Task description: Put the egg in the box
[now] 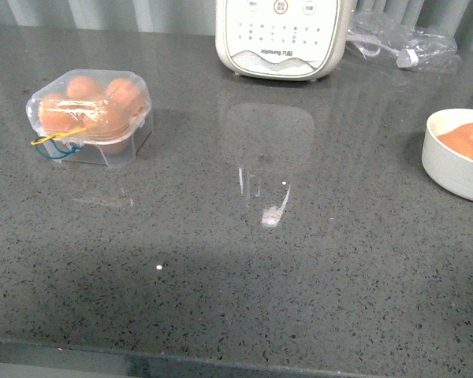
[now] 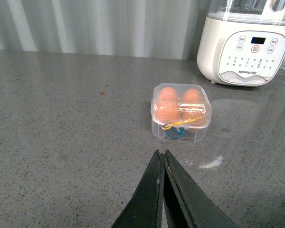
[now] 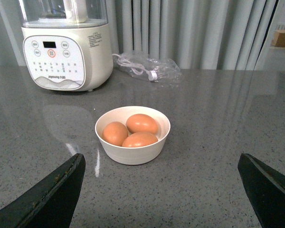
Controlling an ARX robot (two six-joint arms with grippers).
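At upper left of my front view, the small clear plastic egg box [image 1: 91, 116] sits lidded, seemingly full; three brown eggs [image 3: 131, 131] remain in the round white bowl [image 3: 133, 153]. Left end effector [image 2: 162, 159] closed and empty, right end effector [image 3: 161, 178] spread wide, empty.

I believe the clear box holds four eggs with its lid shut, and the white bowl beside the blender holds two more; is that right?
Not quite. The box does hold four eggs with its lid shut, but the bowl holds three eggs, not two, as the right wrist view shows. The rest stands, including the blender nearby.
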